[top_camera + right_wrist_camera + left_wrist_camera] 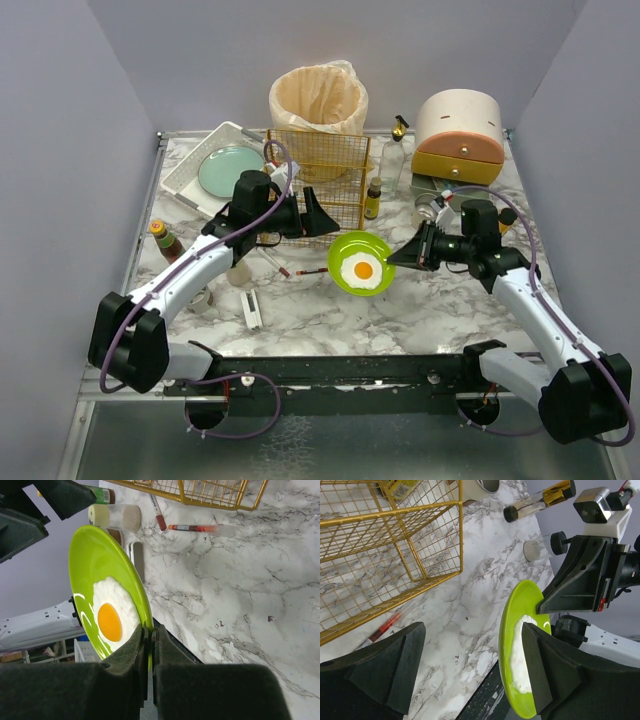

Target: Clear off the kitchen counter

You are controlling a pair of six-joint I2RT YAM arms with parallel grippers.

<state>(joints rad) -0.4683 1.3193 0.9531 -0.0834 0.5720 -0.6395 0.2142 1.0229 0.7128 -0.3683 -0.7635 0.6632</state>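
Plate (362,262), stiff, glossy and probably slippery, is clamped at its rim by the right pincer (397,258), with the marble tabletop (330,315) beneath that pincer. The left pincer (322,215) gapes empty near the opposite rim, a likely second hold.

White arms (190,278); black joints (140,345); purple cables (291,172)

Lime-green plate (344,249), white-and-yellow egg (363,269), grey-veined white marble kitchen counter (330,315).

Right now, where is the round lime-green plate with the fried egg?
In the top view, the round lime-green plate is midway across the marble counter, in front of the yellow wire basket, its right rim pinched by the right arm's fingers.
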